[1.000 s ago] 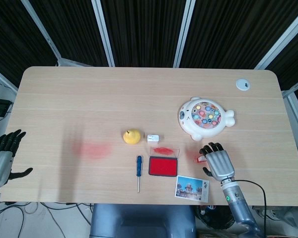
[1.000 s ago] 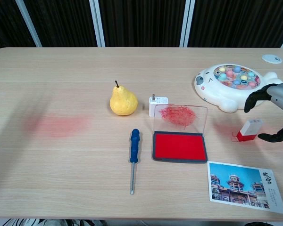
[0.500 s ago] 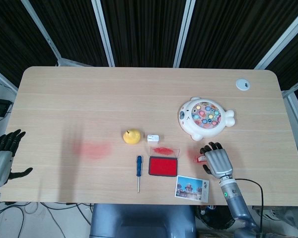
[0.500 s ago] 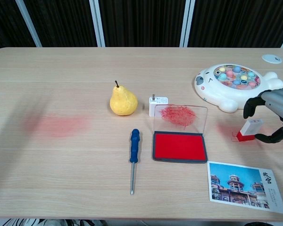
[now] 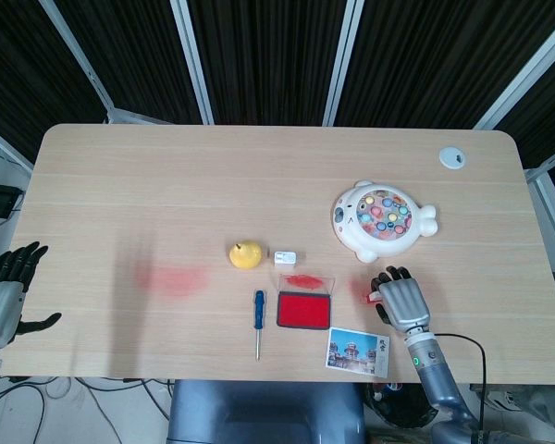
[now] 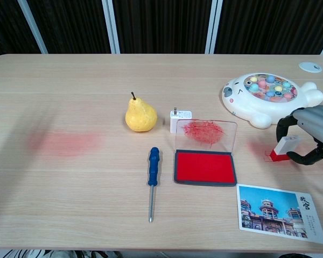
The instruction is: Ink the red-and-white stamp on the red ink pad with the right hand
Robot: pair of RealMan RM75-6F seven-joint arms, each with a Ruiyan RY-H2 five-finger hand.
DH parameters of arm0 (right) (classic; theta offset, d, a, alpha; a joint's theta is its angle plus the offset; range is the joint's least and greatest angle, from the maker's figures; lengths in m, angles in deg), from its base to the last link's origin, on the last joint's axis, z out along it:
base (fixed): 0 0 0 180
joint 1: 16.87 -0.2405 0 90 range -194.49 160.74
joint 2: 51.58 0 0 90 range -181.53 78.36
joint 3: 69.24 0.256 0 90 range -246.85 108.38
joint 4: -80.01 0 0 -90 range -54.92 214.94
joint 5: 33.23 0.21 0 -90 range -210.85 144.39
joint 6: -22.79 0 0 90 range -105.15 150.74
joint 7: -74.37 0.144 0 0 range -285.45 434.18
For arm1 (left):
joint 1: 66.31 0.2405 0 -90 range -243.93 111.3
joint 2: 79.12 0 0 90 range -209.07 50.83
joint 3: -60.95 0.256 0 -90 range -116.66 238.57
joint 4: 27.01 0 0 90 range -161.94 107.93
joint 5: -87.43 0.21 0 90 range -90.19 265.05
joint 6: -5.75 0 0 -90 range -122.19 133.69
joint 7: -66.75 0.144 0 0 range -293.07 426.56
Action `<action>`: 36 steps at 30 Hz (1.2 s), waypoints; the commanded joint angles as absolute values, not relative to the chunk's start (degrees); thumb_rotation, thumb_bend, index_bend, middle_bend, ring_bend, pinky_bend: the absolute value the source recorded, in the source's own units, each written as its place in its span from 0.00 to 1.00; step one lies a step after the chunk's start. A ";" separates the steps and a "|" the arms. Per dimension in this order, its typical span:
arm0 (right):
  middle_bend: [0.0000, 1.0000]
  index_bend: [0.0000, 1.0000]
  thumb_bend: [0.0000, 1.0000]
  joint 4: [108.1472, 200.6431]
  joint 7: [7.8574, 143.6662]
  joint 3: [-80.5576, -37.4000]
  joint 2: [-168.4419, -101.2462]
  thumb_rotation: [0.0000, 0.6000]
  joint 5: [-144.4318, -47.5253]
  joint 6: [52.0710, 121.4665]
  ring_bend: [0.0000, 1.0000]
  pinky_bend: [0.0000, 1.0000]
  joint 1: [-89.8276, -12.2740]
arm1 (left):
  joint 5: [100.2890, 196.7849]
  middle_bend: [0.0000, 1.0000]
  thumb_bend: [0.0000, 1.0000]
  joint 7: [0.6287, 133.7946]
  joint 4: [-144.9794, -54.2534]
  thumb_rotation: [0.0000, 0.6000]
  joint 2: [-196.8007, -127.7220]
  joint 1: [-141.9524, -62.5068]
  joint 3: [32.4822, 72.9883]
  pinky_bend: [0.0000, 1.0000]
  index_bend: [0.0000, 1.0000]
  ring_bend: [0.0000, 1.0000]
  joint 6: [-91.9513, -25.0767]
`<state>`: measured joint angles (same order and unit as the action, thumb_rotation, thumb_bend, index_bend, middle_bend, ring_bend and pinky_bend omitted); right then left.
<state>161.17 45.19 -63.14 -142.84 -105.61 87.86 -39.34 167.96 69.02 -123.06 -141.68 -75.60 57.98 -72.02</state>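
The red-and-white stamp [image 6: 284, 149] stands slightly tilted on the table, right of the red ink pad [image 6: 204, 167]. From the head view only a sliver of the stamp [image 5: 371, 296] shows beside my right hand [image 5: 402, 302]. In the chest view the right hand [image 6: 310, 134] arches over the stamp, fingers curled down on its far side and the thumb on its near side. No firm contact shows. The ink pad [image 5: 303, 310] lies open, its clear lid [image 6: 205, 133] smeared red. My left hand [image 5: 5, 296] hangs open off the table's left edge.
A yellow pear [image 6: 140, 115], a white charger [image 6: 180, 119] and a blue screwdriver [image 6: 153, 174] lie left of the pad. A fishing toy [image 6: 266, 97] sits behind the stamp. A postcard [image 6: 280, 212] lies at the front edge. A red stain [image 6: 64, 142] marks the left tabletop.
My right hand has lowered at the stamp and its fingers and thumb have curled in around it. The stamp stays on the table. The left hand has not moved.
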 commanded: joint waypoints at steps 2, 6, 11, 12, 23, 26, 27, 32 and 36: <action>0.38 0.47 0.44 161.13 45.04 -63.13 -142.88 1.00 -105.16 87.71 0.22 0.24 -39.51 | 167.86 0.00 0.00 68.99 -123.11 1.00 -141.63 -75.61 57.96 0.00 0.00 0.00 -71.99; 0.38 0.47 0.44 161.07 44.92 -63.23 -142.94 1.00 -104.79 87.61 0.22 0.24 -39.65 | 167.87 0.00 0.00 68.96 -123.09 1.00 -141.63 -75.62 57.95 0.00 0.00 0.00 -72.02; 0.38 0.48 0.45 160.73 44.77 -63.33 -143.27 1.00 -104.40 87.67 0.22 0.24 -39.79 | 167.82 0.00 0.00 68.93 -123.13 1.00 -141.59 -75.65 57.95 0.00 0.00 0.00 -71.96; 0.38 0.48 0.45 160.66 44.79 -63.31 -143.35 1.00 -104.29 87.68 0.22 0.24 -39.83 | 167.81 0.00 0.00 68.94 -123.14 1.00 -141.59 -75.65 57.94 0.00 0.00 0.00 -71.97; 0.46 0.59 0.52 159.86 45.27 -63.40 -143.78 1.00 -104.17 88.10 0.28 0.26 -40.11 | 167.61 0.00 0.00 68.85 -123.19 1.00 -141.52 -75.70 57.91 0.00 0.00 0.00 -71.82; 0.50 0.63 0.56 159.48 46.32 -63.56 -143.95 1.00 -105.34 88.98 0.33 0.29 -40.05 | 167.62 0.00 0.00 68.83 -123.19 1.00 -141.50 -75.71 57.90 0.00 0.00 0.00 -71.85; 0.51 0.64 0.57 159.25 46.72 -63.64 -144.01 1.00 -105.83 89.31 0.34 0.30 -40.03 | 167.62 0.00 0.00 68.81 -123.17 1.00 -141.50 -75.70 57.90 0.00 0.00 0.00 -71.88; 0.56 0.69 0.58 158.82 48.92 -64.16 -143.80 1.00 -108.67 91.35 0.42 0.36 -39.72 | 167.68 0.00 0.00 68.78 -123.15 1.00 -141.50 -75.70 57.90 0.00 0.00 0.00 -71.93; 0.58 0.71 0.60 160.47 49.41 -64.50 -142.82 1.00 -110.10 92.32 0.44 0.39 -39.53 | 167.67 0.00 0.00 68.74 -123.17 1.00 -141.50 -75.68 57.93 0.00 0.00 0.00 -71.92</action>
